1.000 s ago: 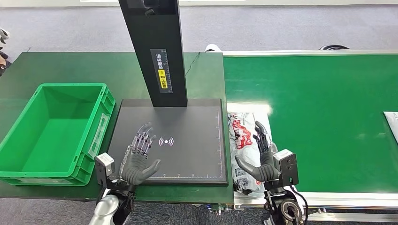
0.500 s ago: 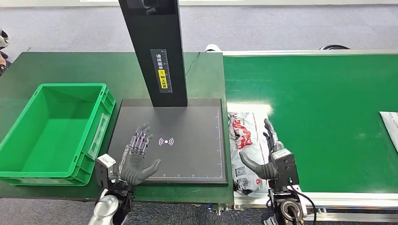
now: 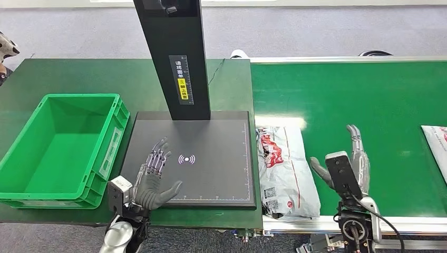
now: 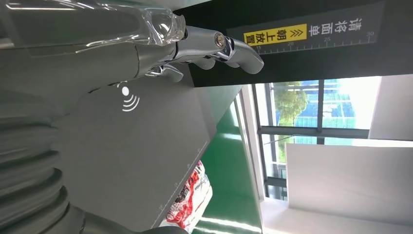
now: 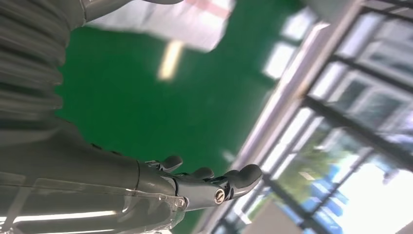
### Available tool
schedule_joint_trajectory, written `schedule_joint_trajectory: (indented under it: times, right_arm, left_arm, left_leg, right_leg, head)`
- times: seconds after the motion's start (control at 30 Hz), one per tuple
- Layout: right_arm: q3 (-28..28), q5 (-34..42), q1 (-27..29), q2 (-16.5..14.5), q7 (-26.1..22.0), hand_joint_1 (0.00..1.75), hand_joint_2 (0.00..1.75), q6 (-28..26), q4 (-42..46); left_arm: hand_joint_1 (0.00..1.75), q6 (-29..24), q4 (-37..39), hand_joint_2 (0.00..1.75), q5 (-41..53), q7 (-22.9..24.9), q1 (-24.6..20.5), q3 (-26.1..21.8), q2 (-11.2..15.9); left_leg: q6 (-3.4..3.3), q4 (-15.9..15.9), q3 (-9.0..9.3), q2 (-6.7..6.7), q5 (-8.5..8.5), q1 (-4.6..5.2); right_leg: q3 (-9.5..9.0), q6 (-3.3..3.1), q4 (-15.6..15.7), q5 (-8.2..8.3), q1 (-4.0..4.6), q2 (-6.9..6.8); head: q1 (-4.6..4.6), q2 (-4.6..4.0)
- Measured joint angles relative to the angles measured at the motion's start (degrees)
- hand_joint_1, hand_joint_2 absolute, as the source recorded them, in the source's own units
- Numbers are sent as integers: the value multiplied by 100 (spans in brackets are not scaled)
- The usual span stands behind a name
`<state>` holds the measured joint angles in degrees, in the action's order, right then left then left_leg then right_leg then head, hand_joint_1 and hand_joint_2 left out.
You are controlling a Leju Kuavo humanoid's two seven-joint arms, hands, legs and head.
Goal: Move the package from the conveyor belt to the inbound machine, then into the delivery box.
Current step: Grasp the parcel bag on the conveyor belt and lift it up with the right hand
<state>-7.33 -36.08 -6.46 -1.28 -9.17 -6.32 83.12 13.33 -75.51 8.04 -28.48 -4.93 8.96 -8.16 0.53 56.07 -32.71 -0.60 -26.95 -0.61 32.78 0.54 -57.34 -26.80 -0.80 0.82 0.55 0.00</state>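
Right robot hand (image 3: 354,164) was over the conveyor belt (image 3: 369,100), fingers spread and straight, holding nothing. The package (image 3: 284,171), a white bag with red print, lay flat on the belt just beside that hand on its thumb side, not touching it. Package's far edge sat right against the inbound machine (image 3: 195,158), at the belt's end. In the right wrist view the fingers (image 5: 214,183) were extended over green belt with a blurred bit of the package (image 5: 195,19) behind the hand.

Left robot hand (image 3: 153,179) hovered over the near part of the machine's black plate, fingers apart, thumb out, empty. Scan symbol (image 3: 186,158) was just beside its fingers, towards the thumb side. Left wrist view showed the fingers (image 4: 229,46) stretched towards the black column (image 3: 174,52) with the yellow label (image 4: 275,33), and the package (image 4: 192,200) past the plate's edge.

Delivery box (image 3: 31,153), the green crate, stood on the dark green surface (image 3: 79,74) to the outer side of the left robot hand, touching the plate's edge or close to it, can't tell which.

A second white parcel (image 3: 436,142) lay on the belt well apart from the right robot hand, on its outer side, cut off by the frame
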Motion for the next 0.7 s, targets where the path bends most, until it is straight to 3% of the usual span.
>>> schedule_joint_trajectory:
  times: [0.17,0.43,0.57,0.7]
  right_arm:
    - [-217,-837,-255,347,1271,0,175,1061,-683]
    - [-227,-1305,-516,561,1483,0,175,1621,-1642]
    - [-68,-1284,-683,589,1206,0,175,1944,-2025]
    - [259,-838,-852,572,-26,0,175,1752,-2312]
  left_arm:
    - [0,103,-38,175,29,183,-1,49,-25]
    - [0,113,-38,175,60,265,-17,70,-85]
    - [0,97,-40,175,51,294,-23,69,-89]
    - [0,44,-134,175,-49,275,40,56,-70]
  left_leg:
    - [0,2,1,-3,0,1]
    - [0,1,-1,-2,0,0]
    - [0,0,-2,-1,0,0]
    - [0,1,-2,-2,0,0]
  right_leg:
    - [-1,2,1,1,-2,-2]
    - [2,1,0,1,0,-4]
    - [1,1,0,1,0,-3]
    - [0,1,0,1,0,-3]
  head:
    - [1,0]
    - [2,0]
    - [1,0]
    - [2,0]
